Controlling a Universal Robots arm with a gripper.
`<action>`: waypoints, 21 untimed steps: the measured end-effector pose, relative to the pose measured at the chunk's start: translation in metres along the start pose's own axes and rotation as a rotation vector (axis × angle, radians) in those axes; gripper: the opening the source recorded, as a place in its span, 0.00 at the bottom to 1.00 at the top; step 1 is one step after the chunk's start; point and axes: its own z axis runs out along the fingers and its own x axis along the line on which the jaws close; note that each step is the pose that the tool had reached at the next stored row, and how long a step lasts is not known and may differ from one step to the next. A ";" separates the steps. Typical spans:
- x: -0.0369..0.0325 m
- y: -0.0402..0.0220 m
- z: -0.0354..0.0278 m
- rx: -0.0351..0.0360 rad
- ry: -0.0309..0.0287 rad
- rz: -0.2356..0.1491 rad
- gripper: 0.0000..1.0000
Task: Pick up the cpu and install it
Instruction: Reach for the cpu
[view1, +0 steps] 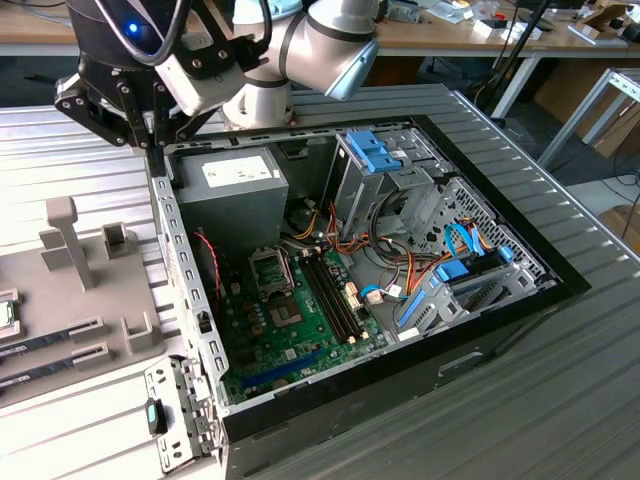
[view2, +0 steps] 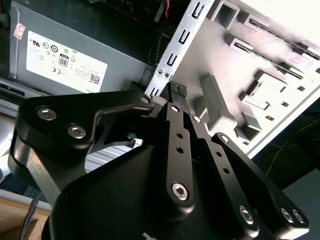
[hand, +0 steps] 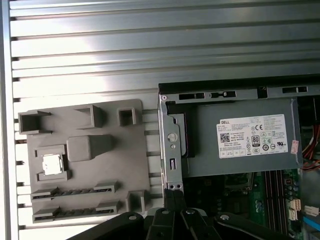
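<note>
With the cpu (hand: 51, 164) lying in its recess of the grey tray (hand: 131, 165) on the desk (hand: 150, 50) and the claw (hand: 175, 194) closed on nothing above the case wall (hand: 170, 150), pick-up is judged unstarted, and opened jaws centred over the cpu are called for.

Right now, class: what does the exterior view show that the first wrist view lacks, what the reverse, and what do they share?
Exterior view, not first wrist view: blue drive-bay latches and the arm's grey elbow. First wrist view, not exterior: the cpu whole, lying in a pocket of the grey tray. Both: the power supply, tray, green motherboard and the claw.
</note>
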 end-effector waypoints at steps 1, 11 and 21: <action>0.0006 -0.0001 0.0000 0.0000 0.0000 0.000 0.11; 0.0047 -0.0004 -0.0001 0.0000 0.0000 0.000 0.11; 0.0067 -0.0005 -0.0001 0.0000 0.0000 0.000 0.11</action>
